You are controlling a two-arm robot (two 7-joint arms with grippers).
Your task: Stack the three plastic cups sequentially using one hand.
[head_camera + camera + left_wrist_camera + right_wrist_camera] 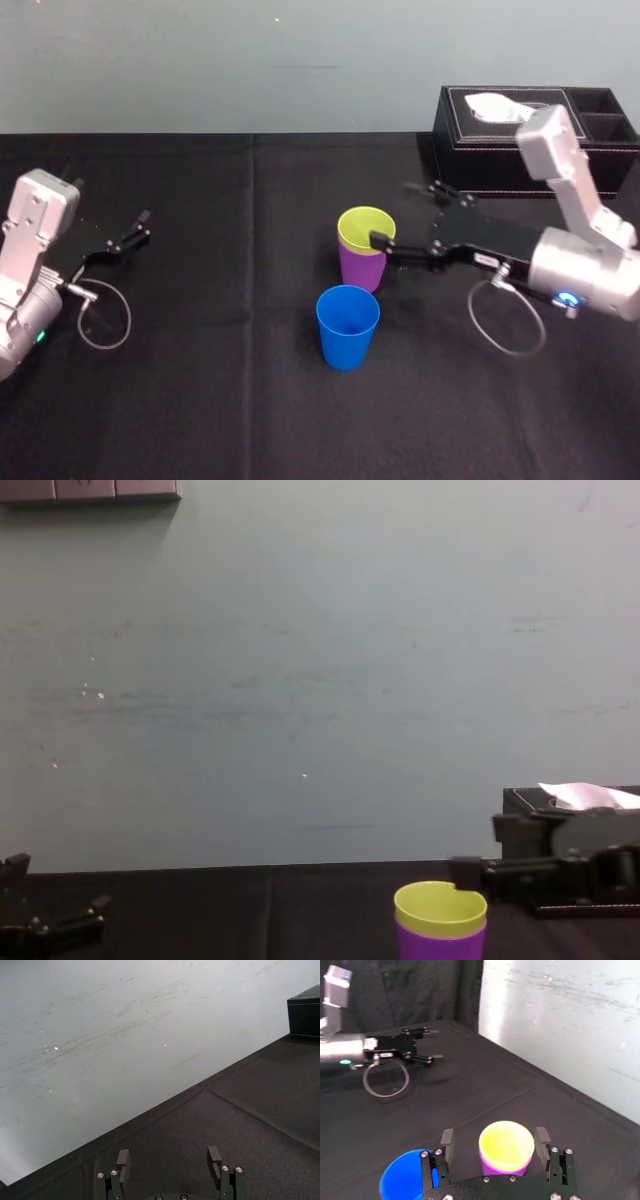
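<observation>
Right gripper (pixel 494 1138): jaws spread, flanking the yellow-green cup (pixel 366 228), which sits nested in the purple cup (pixel 360 268).
Blue cup (pixel 347 325): loose on the bench (pixel 200 400), just beside one jaw.
Left gripper (pixel 139 228): jaws spread, well apart, idle.
Risk: a jaw snagging the rim could tip the pair, and a careless swing could topple the blue cup.

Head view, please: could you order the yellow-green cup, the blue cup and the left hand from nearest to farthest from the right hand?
1. Yellow-green cup, at the right hand fingertips.
2. Blue cup, nearer the robot.
3. Left hand, far left.
</observation>
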